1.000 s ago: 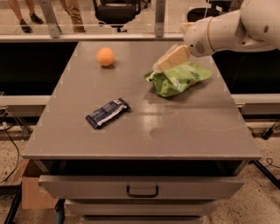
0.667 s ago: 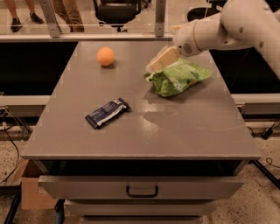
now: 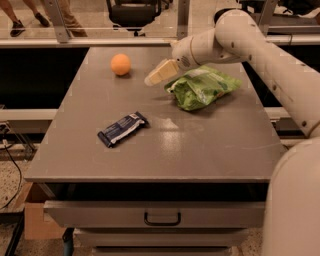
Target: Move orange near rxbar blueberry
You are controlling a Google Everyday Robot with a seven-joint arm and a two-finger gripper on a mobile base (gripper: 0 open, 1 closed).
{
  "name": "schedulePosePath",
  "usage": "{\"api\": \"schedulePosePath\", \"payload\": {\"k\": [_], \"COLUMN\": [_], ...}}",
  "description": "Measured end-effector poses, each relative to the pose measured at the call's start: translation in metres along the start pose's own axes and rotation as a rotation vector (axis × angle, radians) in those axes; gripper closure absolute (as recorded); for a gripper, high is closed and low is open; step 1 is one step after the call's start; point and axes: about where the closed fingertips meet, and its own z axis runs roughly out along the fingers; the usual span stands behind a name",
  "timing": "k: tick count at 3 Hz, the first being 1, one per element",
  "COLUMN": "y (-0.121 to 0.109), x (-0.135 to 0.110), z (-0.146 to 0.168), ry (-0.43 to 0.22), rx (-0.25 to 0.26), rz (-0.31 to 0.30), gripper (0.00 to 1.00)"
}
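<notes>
The orange (image 3: 120, 64) is a small round fruit at the back left of the grey table (image 3: 210, 145). The rxbar blueberry (image 3: 122, 128), a flat navy-blue bar with white lettering, lies on the table's left middle, well in front of the orange. My gripper (image 3: 156, 76) hangs above the table at the end of the white arm, to the right of the orange and apart from it, just left of the green bag. It holds nothing that I can see.
A light-green snack bag (image 3: 202, 87) lies at the back right of the table, beside the gripper. My white arm (image 3: 260, 55) reaches in from the right. A drawer with a handle (image 3: 162, 219) sits under the front edge. An office chair (image 3: 132, 12) stands behind.
My gripper has moved left, away from the green bag and toward the orange. The orange, the bar and the bag have not moved.
</notes>
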Motion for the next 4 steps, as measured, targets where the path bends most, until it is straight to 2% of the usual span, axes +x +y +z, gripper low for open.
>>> {"api": "schedulePosePath", "payload": {"k": [1, 3, 4], "y": [0.010, 0.021, 0.024], "x": [-0.009, -0.041, -0.049], "z": [0.026, 0.073, 0.092], "ry": [-0.025, -0.106, -0.117], "rx": [-0.038, -0.088, -0.108], "rz": [0.013, -0.016, -0.036], "gripper": [0.00, 0.00, 0.00]}}
